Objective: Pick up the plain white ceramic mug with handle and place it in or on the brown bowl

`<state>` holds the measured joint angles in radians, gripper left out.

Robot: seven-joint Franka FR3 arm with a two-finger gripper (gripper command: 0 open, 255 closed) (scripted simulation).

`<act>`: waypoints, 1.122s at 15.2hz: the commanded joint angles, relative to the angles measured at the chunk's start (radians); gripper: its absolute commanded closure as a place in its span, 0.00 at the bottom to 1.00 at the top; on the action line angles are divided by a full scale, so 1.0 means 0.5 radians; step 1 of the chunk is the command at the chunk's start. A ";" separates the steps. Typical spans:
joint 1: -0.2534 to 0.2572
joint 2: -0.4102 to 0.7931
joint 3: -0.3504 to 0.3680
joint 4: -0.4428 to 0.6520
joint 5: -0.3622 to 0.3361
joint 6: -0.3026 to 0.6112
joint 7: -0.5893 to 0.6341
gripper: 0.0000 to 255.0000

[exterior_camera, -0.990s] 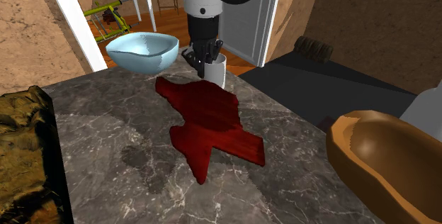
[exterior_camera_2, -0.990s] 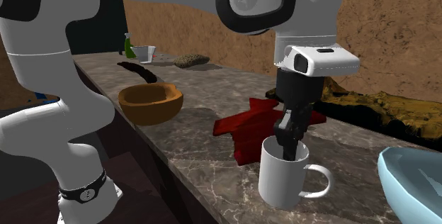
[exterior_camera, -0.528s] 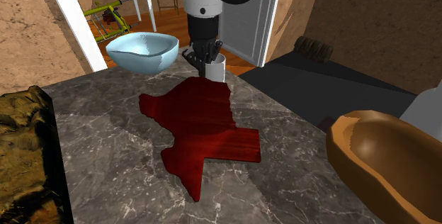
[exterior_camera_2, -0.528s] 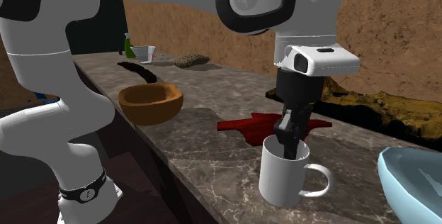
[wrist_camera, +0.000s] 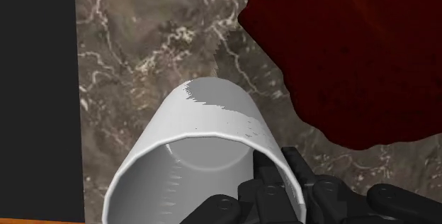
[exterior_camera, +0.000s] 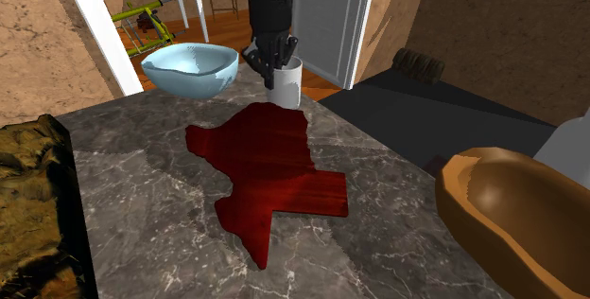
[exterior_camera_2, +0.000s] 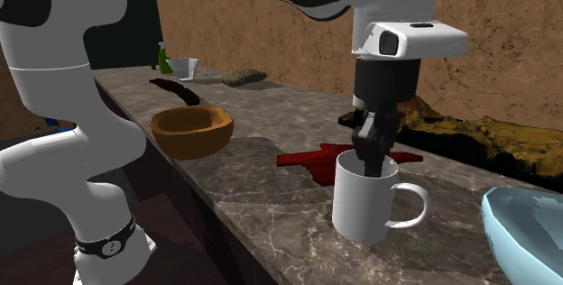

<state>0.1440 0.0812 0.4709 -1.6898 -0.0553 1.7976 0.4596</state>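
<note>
The fingers [wrist_camera: 273, 180] are clamping the wall of the white mug [exterior_camera_2: 365, 204], one reaching inside the rim and the other pressing on the outside. Compared with half a second ago, the arm is standing higher and the mug is riding up with it. Its base seems to be leaving the table [exterior_camera: 142, 184] beside the dark red mat [exterior_camera: 274, 169], which is lying where it was. The grasp appears to be holding, so the carry to the brown bowl [exterior_camera_2: 185, 139], well apart along the table's edge, is coming next. A pale blue bowl [exterior_camera: 189, 68] is sitting near the mug. Beyond the table, brown walls and a wooden floor are showing.
</note>
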 commanded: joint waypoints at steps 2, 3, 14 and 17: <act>0.002 0.006 0.001 0.086 -0.002 -0.081 -0.002 1.00; 0.003 0.009 0.001 0.116 -0.003 -0.109 -0.002 1.00; 0.026 0.078 0.013 0.495 -0.035 -0.427 0.012 1.00; 0.039 0.111 0.018 0.618 -0.051 -0.521 0.020 1.00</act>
<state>0.1622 0.1334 0.4795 -1.3964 -0.0793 1.5504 0.4693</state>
